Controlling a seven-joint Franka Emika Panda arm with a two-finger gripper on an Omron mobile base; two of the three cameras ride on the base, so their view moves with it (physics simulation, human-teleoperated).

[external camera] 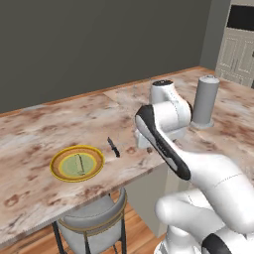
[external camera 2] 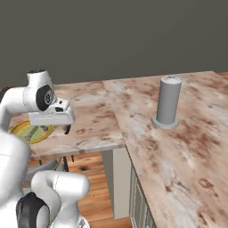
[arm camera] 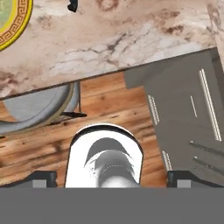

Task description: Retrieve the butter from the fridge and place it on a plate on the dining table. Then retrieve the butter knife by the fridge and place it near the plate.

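One plate (external camera: 77,163) sits on the marbled counter (external camera: 34,134) with the butter (external camera: 80,163) lying on its green centre. Just beside it, apart, lies the dark knife (external camera: 113,147). No readable writing shows anywhere. Over the counter's edge, the pincer (arm camera: 111,178) stands wide, holding nothing.

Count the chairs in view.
1: a grey chair tucked under the near edge of the dining table, roughly below the plate. Others may be hidden beneath the tabletop.

White rounded arm (external camera: 208,173); dark joints, black strip.
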